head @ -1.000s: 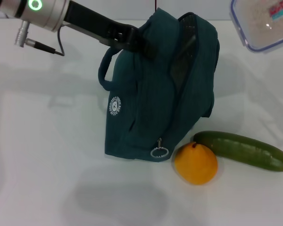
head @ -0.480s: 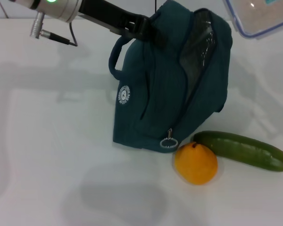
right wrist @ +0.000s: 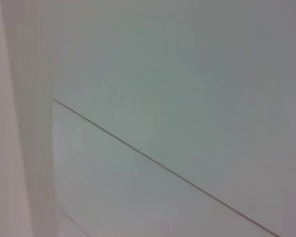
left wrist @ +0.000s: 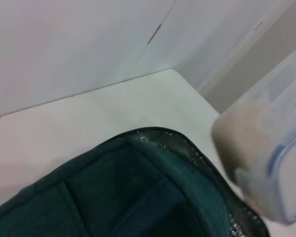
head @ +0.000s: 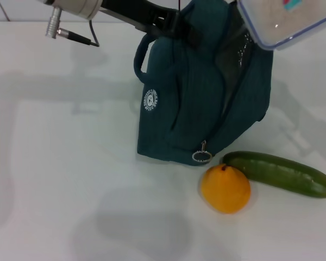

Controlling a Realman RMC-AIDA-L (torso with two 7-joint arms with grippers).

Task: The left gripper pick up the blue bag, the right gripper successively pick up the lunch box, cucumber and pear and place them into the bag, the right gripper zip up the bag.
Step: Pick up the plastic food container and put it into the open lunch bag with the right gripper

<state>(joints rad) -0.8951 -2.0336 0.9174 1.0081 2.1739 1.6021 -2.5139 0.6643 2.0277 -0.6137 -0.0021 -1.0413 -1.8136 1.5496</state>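
Observation:
The blue bag hangs tilted, its bottom edge near the table, its top open and showing foil lining. My left gripper is shut on the bag's upper edge by a cord handle. The lunch box hangs in the air at the top right, just over the bag's open mouth; what holds it is out of view. In the left wrist view the bag's rim and the lunch box are close together. The pear and the cucumber lie on the table beside the bag's lower right corner.
The white table stretches left and in front of the bag. The ring zip pull dangles at the bag's lower edge, just above the pear. The right wrist view shows only a pale wall.
The left gripper has carried the bag to the right and a little up. The lunch box has moved left and down, to above the bag's opening. Pear and cucumber have not moved.

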